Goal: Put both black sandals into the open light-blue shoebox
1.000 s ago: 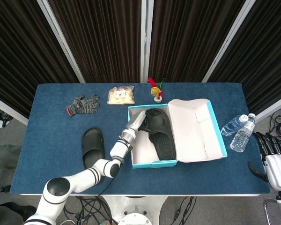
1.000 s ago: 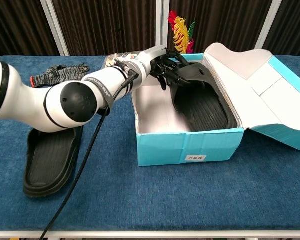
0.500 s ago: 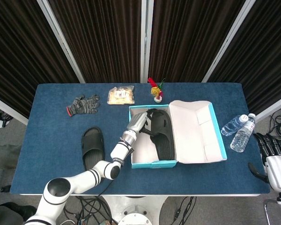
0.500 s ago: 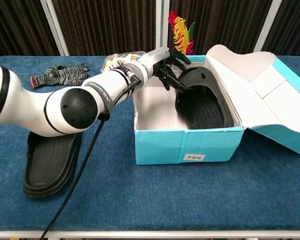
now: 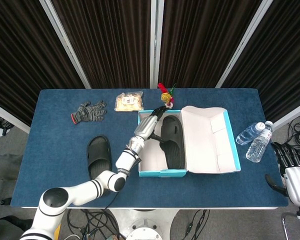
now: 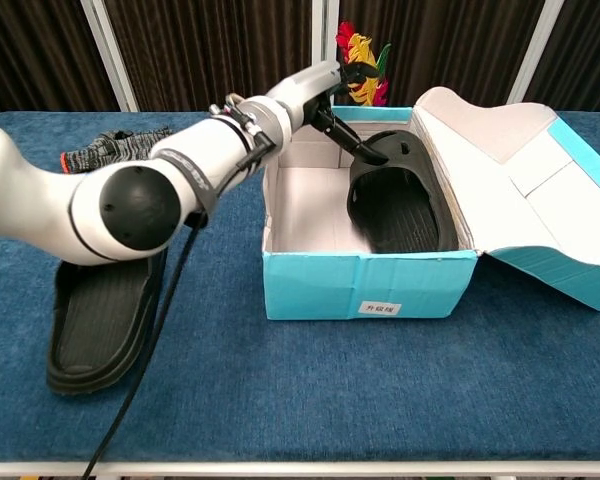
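1. Chest view shows the left hand [image 6: 332, 88] lifted to the back rim of the box [image 6: 365, 293], higher than half a second ago, when its fingers were down on the strap of the sandal in the box [image 6: 398, 205]
2. Its fingers are spread; whether one dark fingertip touches the strap at all cannot be told, so the hand reads as apart and holding nothing
3. That sandal now lies flat on the box floor against the right wall, and the box has slid slightly left on the counter [image 5: 55, 170]; the first half of the task looks done
4. Its long axis runs front to back along the box, strap end at the far wall beside the hand, heel towards the labelled front wall
5. Head view shows the second sandal [image 5: 99, 158] on the counter left of the box, well apart from it, sole down, long axis roughly parallel to the box, strap end away from the robot; it is the likely next thing to fetch
6. The right hand [image 5: 292, 165] sits off the counter's right edge, fingers apart, holding nothing
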